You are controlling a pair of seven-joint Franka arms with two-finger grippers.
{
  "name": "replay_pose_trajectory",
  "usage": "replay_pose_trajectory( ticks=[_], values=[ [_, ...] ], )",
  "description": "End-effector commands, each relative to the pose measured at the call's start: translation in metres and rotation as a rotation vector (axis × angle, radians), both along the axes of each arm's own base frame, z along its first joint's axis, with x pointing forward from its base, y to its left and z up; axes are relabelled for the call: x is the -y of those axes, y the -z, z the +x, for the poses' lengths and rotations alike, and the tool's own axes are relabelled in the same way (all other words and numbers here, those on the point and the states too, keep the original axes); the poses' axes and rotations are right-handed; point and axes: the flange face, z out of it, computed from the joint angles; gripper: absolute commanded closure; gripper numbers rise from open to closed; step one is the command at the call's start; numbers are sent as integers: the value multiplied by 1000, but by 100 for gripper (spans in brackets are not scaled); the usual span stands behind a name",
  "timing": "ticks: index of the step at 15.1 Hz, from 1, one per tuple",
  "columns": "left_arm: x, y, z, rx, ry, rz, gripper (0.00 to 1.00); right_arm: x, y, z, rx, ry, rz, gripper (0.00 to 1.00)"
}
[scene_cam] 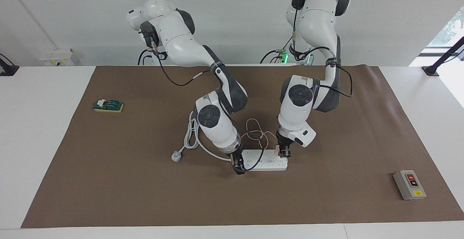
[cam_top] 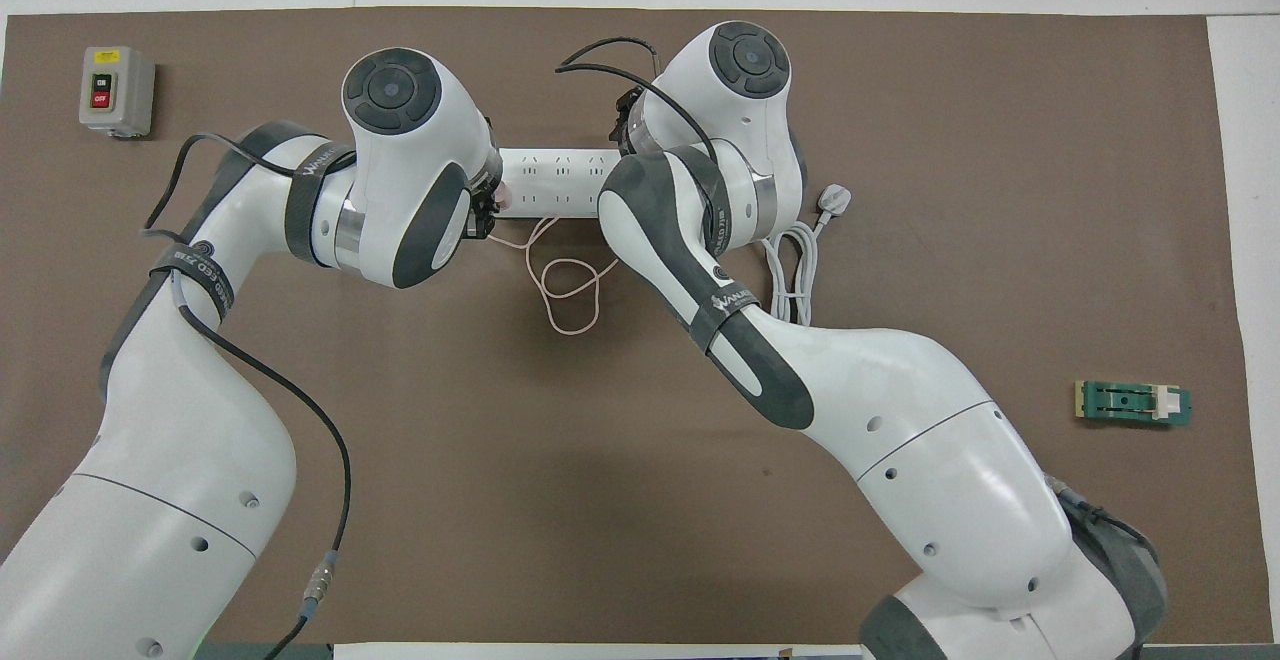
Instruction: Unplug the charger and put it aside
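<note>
Brown mat (scene_cam: 145, 195) covers most of the white table (scene_cam: 36, 141), and its edge farthest from the robots lies bare, with wide open room on every side of the middle cluster. Two arms bend down over that middle. One white power strip (scene_cam: 266, 159) lies lengthwise there. The right gripper (scene_cam: 239, 169) is down at the strip's end toward the right arm's side, its fingers set around that end. The left gripper (scene_cam: 284, 153) is at the other end, fingers closed on the charger (scene_cam: 277, 150), a small pale pink cube plugged into the strip at that end. Its thin pink cable (cam_top: 565, 290) runs in loose loops on the mat, nearer the robots than the strip. One thick white cord (cam_top: 790, 275) lies folded beside the strip and ends in one white plug (scene_cam: 176, 156). One grey switch box (scene_cam: 409, 184) sits near the mat's corner at the left arm's end; one green block (scene_cam: 108, 105) lies toward the right arm's end, well apart from everything.
</note>
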Motion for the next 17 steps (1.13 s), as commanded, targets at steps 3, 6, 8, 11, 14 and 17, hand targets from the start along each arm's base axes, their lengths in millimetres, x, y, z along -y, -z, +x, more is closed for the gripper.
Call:
replay_pose_trajectory(
  ticks=[3,6,8,11,14,17],
  values=[
    [-3,-7,5,44,-4,-10,100,-12,3,-8,-2,-19,32,0],
    [-4,-8,6,48,-5,-12,100,-12,3,-8,-8,-17,35,0],
    [-5,-8,6,49,-6,-11,100,-13,1,-10,-29,-10,51,0],
    [-5,-7,6,47,-4,-10,100,-15,-2,-12,-40,-10,54,0],
    [-5,-8,6,49,-3,-11,100,-19,-1,-14,-43,-11,62,0],
    [-5,-8,6,49,-1,-10,100,-22,7,-20,-45,-21,51,0]
  ],
)
